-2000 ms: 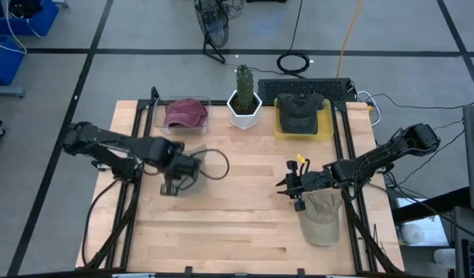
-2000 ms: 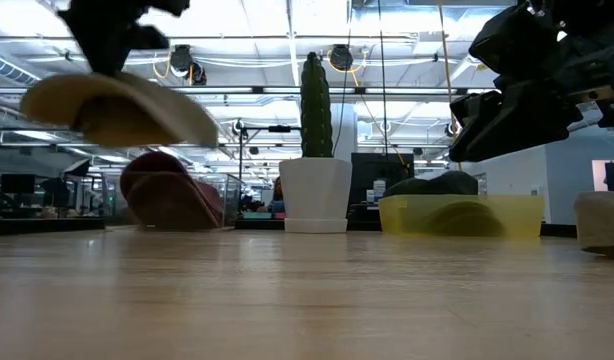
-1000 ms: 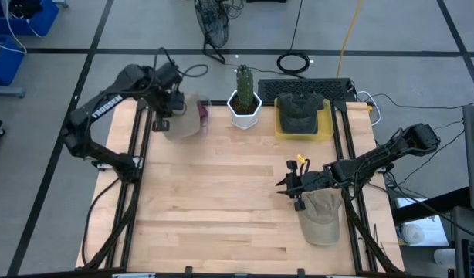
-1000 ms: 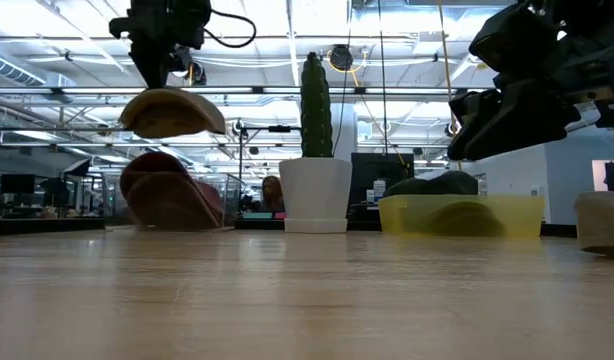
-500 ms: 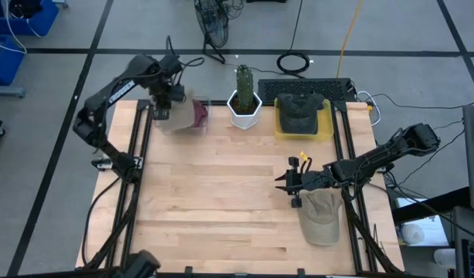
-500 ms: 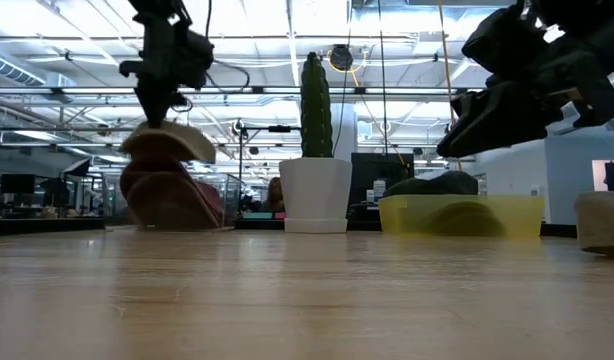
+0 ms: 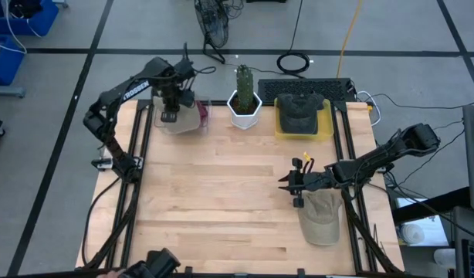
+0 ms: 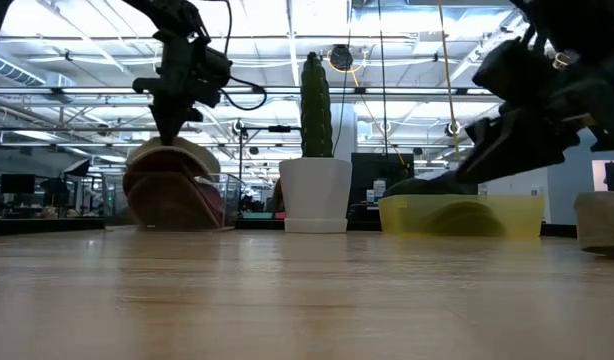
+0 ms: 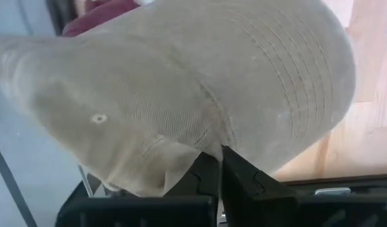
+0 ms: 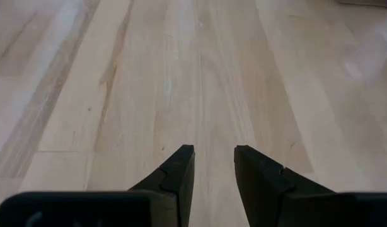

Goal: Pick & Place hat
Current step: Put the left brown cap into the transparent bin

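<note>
A tan cap (image 9: pixel 181 82) hangs from my left gripper (image 9: pixel 220 165), which is shut on it over the clear bin (image 7: pixel 204 116) at the table's far left. In the low view the tan cap (image 8: pixel 173 156) sits on top of a maroon cap (image 8: pixel 167 200) that lies in that bin; whether the two touch, I cannot tell. My left gripper (image 7: pixel 169 110) points down from above. My right gripper (image 10: pixel 213 165) is open and hovers over bare wood at the table's right (image 7: pixel 292 185), touching nothing. My left gripper pinches the tan cap between its two fingers (image 9: pixel 234 167) where the crown meets the stitched brim (image 9: pixel 209 146). It comes from above, pointing down. The cap hangs below the fingers, brim (image 9: pixel 307 82) to one side, low over the maroon cap (image 9: pixel 99 7).
A cactus in a white pot (image 7: pixel 244 100) stands at the far edge beside the bin. A yellow tray (image 7: pixel 326 123) holds a dark cap (image 7: pixel 300 112). Another tan cap (image 7: pixel 320 218) lies near the right edge, just on the near side of my right gripper. The table's middle is bare wood.
My left gripper has carried the tan cap toward the far edge, to above the bin, staying at about the same height. My right gripper has shifted a little and tipped.
</note>
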### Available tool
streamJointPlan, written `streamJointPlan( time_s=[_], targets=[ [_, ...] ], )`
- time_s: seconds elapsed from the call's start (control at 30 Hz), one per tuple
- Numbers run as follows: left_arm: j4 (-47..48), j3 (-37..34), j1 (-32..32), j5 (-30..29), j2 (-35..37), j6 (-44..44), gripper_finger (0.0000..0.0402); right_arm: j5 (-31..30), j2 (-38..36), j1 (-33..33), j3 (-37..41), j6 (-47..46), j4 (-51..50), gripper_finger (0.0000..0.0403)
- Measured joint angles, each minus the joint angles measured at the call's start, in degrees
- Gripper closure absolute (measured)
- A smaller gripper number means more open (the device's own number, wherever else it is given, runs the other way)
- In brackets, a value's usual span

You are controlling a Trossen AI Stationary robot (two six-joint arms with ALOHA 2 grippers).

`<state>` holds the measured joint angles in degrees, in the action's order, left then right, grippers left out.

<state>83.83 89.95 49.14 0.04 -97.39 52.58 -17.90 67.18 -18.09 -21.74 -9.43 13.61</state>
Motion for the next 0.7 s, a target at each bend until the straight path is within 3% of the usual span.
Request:
streamJointPlan(
  time_s=[0.23, 0.57, 0.7],
  targets=[
    [0.0, -0.9, -1.5, 1.2, -2.1, 1.3, 0.0388, 3.2, 0.0, 0.0, 3.5, -0.4, 7.7, 0.0303],
    [0.1, -1.4, -4.8, 5.0, -1.1, 3.3, 0.0380, 3.1, 0.0, 0.0, 3.5, -0.4, 8.1, 0.0303],
    [0.0, -1.4, -5.5, 5.0, 0.5, 3.3, 0.0395, 3.1, 0.0, 0.0, 3.5, -0.2, 8.6, 0.0303]
  ],
)
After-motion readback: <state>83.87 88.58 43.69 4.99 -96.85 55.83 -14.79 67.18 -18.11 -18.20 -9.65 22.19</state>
